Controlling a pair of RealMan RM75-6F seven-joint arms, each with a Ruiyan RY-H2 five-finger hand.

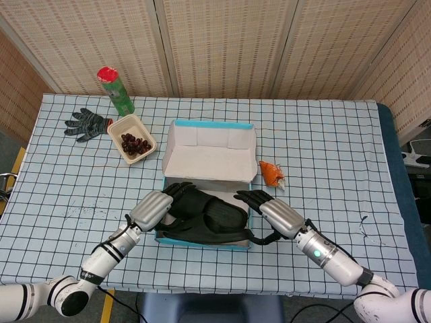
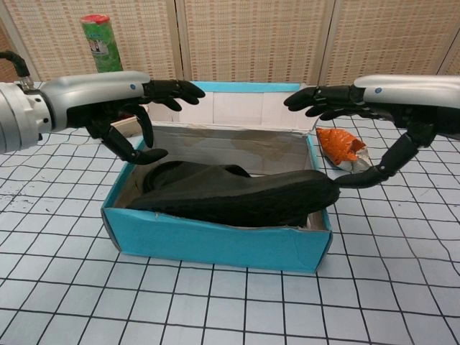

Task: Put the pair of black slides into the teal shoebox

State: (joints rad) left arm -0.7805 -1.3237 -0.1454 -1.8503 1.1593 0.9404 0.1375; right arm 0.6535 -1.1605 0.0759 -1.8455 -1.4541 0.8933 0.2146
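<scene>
The teal shoebox [image 2: 215, 241] is seen on the checked surface [image 1: 337, 148], its long axis running left to right between the two hands. The black slides [image 2: 237, 198] lie along that axis inside it, the toe end riding over the right wall. The right hand [image 2: 338, 100] is nearer that end, fingers spread, nothing held. The left hand [image 2: 140, 108] is likewise spread and empty.

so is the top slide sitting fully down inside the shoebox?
No. In the chest view the top slide rides above the teal shoebox rim at its right end.
</scene>
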